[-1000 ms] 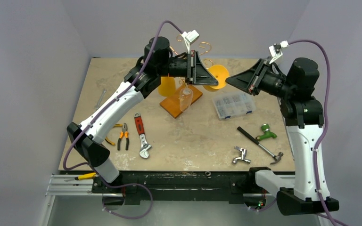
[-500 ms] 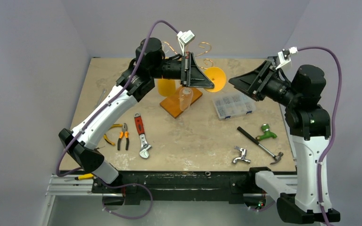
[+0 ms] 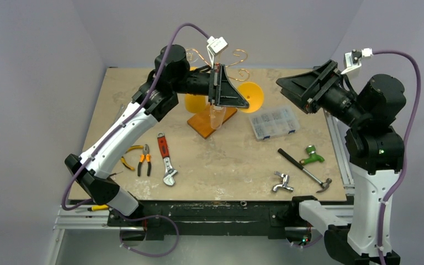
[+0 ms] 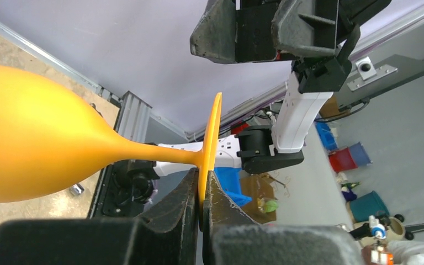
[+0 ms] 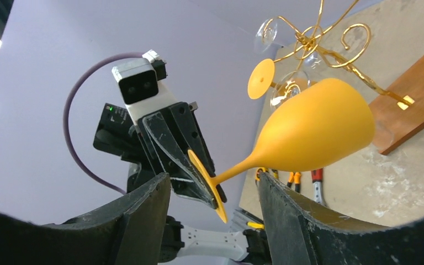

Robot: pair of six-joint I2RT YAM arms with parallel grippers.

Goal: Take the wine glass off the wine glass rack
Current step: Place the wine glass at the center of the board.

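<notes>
**Item:** glass (image 5: 314,127), orange, opaque, goblet form.

**Location:** in the air just beside the rack (image 3: 201,126) and above the counter (image 3: 226,165). It is upside down, with the bowl pointing down toward the counter. It appears free of the rack's curled gilt arms and touches nothing but the left hand.

**Holder:** left hand (image 4: 203,185), clamped on the foot (image 4: 211,143), the disc pinched edgewise between both fingers.

**Other hand:** right hand (image 5: 214,185), fingers spread wide with nothing between them, well apart from the glass.

**Handling, as judged:**
- Light and rigid, with a smooth surface that is likely slippery under hard pads.
- Whether it is glass or plastic cannot be told, so treat it as breakable.
- The thin stem (image 4: 160,152) is the weak point.
- The bowl's weight hangs well out from the pinch and may lever the foot round in the grip.

**Better holds:** the stem close to the bowl, or the bowl cradled.

**Caution:** carry slowly and avoid swinging near the rack, where clear glasses (image 5: 268,30) hang.
</notes>
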